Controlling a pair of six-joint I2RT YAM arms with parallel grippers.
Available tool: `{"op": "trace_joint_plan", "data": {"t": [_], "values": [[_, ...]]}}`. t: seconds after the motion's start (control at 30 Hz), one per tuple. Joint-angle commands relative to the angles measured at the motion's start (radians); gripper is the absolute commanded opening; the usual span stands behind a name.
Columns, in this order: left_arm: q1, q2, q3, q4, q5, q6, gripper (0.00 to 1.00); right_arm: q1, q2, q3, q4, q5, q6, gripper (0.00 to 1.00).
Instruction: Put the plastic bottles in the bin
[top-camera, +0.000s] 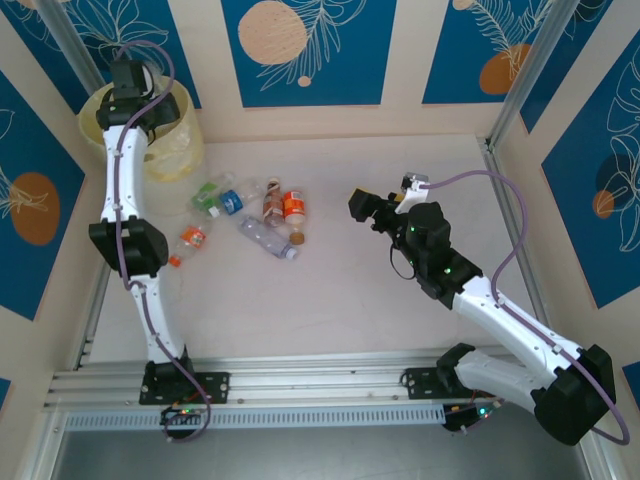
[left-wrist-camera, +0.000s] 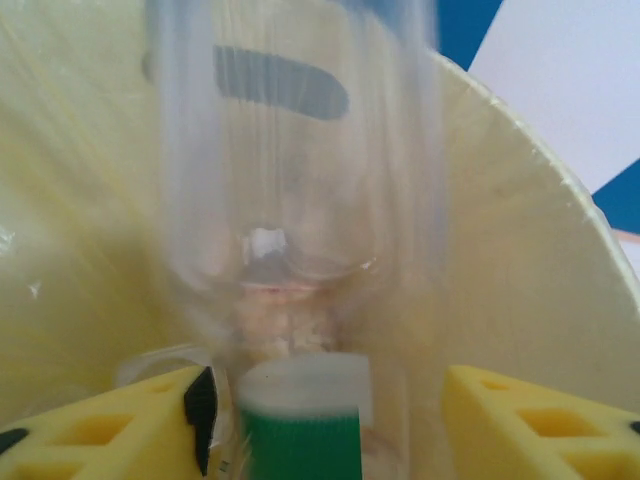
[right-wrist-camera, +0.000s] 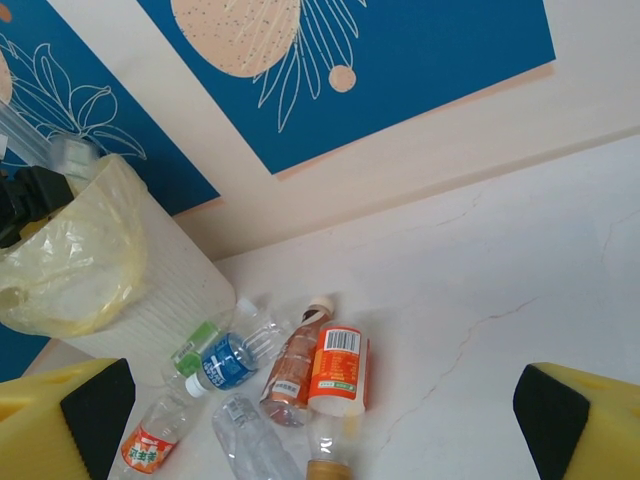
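My left gripper (top-camera: 135, 90) hangs over the pale yellow bin (top-camera: 175, 150). In the left wrist view, its yellow fingers (left-wrist-camera: 150, 420) stand apart around a blurred clear bottle (left-wrist-camera: 300, 200) with a green cap (left-wrist-camera: 300, 440). A gap shows beside the cap, and the bin's inner wall (left-wrist-camera: 540, 280) lies behind. Several plastic bottles (top-camera: 265, 215) lie on the table beside the bin: orange-labelled (right-wrist-camera: 338, 368), red-brown (right-wrist-camera: 295, 365), blue (right-wrist-camera: 228, 360), green (right-wrist-camera: 195, 345), clear (right-wrist-camera: 250, 440) and a small orange one (right-wrist-camera: 150, 445). My right gripper (top-camera: 365, 210) hovers open to their right, holding nothing.
Blue patterned walls close in the table at the back and sides. The bin (right-wrist-camera: 150, 290) has a thin plastic liner and stands in the far left corner. Bare tabletop (top-camera: 330, 310) lies between the bottles and the arm bases.
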Motion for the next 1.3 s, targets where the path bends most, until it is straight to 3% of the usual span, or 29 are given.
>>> {"op": "trace_joint_plan", "data": {"t": [0.0,0.23,0.57,0.73,1.0,1.1,1.27], "values": [[0.006,-0.056,0.034,-0.009,0.041,-0.013,0.71,-0.005,-0.017,-0.011,-0.009,-0.003,0.007,1.0],[0.006,-0.115,0.034,0.015,0.191,-0.012,0.9,-0.008,-0.016,-0.032,0.01,-0.015,-0.009,1.0],[-0.003,-0.224,0.003,0.014,0.356,-0.05,1.0,-0.021,-0.016,-0.057,0.027,-0.039,-0.015,1.0],[-0.037,-0.359,-0.153,0.089,0.396,-0.062,1.0,-0.029,-0.016,-0.075,0.032,-0.036,-0.007,1.0],[-0.177,-0.629,-0.537,0.299,0.323,-0.001,1.0,-0.056,-0.011,-0.116,0.094,-0.066,-0.012,1.0],[-0.238,-0.671,-0.601,0.363,0.305,0.044,1.0,-0.065,0.001,-0.124,0.117,-0.098,-0.025,1.0],[-0.306,-0.682,-0.723,0.455,0.326,-0.045,1.0,-0.062,0.059,-0.124,0.163,-0.21,-0.104,1.0]]}}
